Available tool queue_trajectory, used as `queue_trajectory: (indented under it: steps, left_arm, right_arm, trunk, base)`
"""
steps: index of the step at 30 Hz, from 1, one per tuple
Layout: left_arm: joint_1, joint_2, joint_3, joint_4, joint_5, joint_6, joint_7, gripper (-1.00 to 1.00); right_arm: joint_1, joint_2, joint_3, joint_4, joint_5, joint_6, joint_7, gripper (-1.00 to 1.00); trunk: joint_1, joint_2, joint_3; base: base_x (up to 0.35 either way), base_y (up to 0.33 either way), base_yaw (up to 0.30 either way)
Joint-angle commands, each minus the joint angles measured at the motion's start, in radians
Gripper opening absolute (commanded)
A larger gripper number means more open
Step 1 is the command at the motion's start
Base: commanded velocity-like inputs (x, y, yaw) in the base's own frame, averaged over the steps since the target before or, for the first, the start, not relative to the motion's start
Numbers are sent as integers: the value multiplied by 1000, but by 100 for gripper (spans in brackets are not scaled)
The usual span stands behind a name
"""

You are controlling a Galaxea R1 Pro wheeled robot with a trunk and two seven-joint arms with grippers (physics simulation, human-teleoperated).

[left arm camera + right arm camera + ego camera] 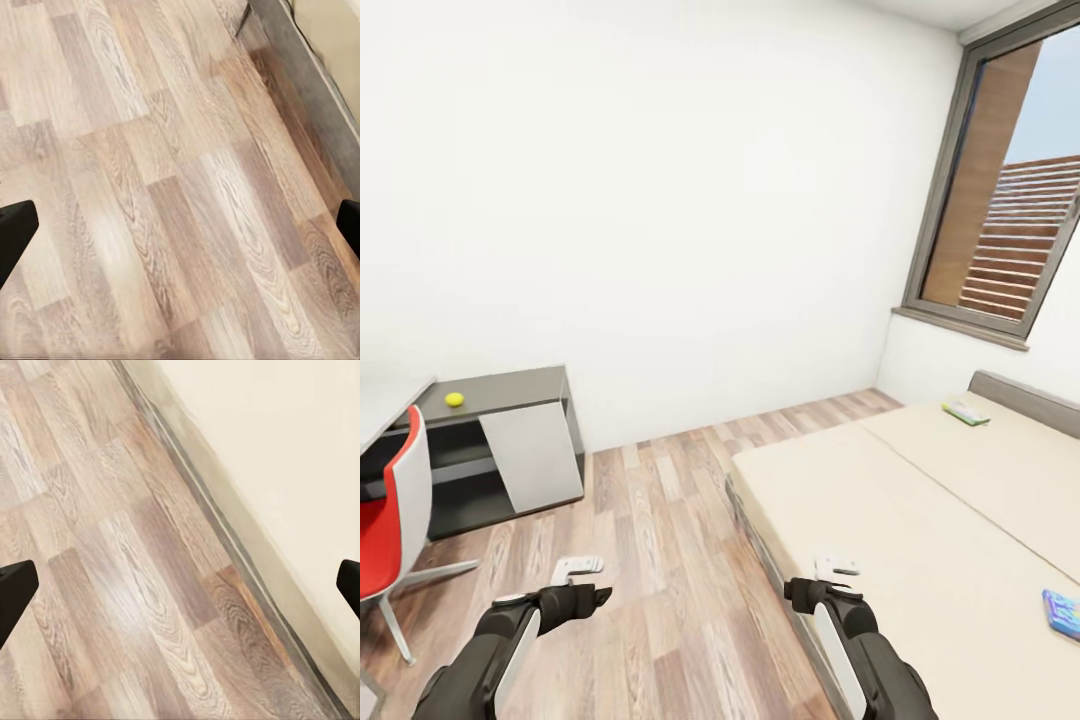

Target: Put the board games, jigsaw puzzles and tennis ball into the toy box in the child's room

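The robot stands on the wood floor [670, 560] beside the bed [900, 520], with nothing picked up; I think it is on its way to fetch the first toy. The left gripper [577, 570] hangs low over the floor, fingers spread wide and holding nothing; the right gripper [836, 569] hangs by the edge of the bed, also spread wide and holding nothing. One board game [1063, 612] lies on the bed, off to the robot's right, well apart from the right gripper; a second board game [966, 412] lies far up the bed near the headboard [1025, 402]. The tennis ball [454, 399] sits on the dark table [510, 390] by the red chair [390, 520]. I think the next move is to turn right and reach over the bed to the nearer game.
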Motion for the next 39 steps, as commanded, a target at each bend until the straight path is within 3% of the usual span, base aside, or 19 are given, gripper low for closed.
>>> queue_trajectory:
  steps: [1, 26, 39]
  left_arm:
    - [-1, -1, 3, -1, -1, 7, -6, 100]
    - [-1, -1, 4, -1, -1, 6, -6, 100]
    - [-1, -1, 3, -1, -1, 6, -5, 100]
  right_arm:
    - [-1, -1, 2, -1, -11, 3, -9, 100]
    - [-1, 0, 2, -1, -11, 3, -10, 100]
    - [-1, 0, 2, -1, -11, 3, -8, 100]
  trunk:
    - [0, -2, -2]
    - [0, -2, -2]
    - [0, -2, -2]
  base:
    - [-19, -182, 280]
    - [-31, -47, 286]
    - [-69, -53, 42]
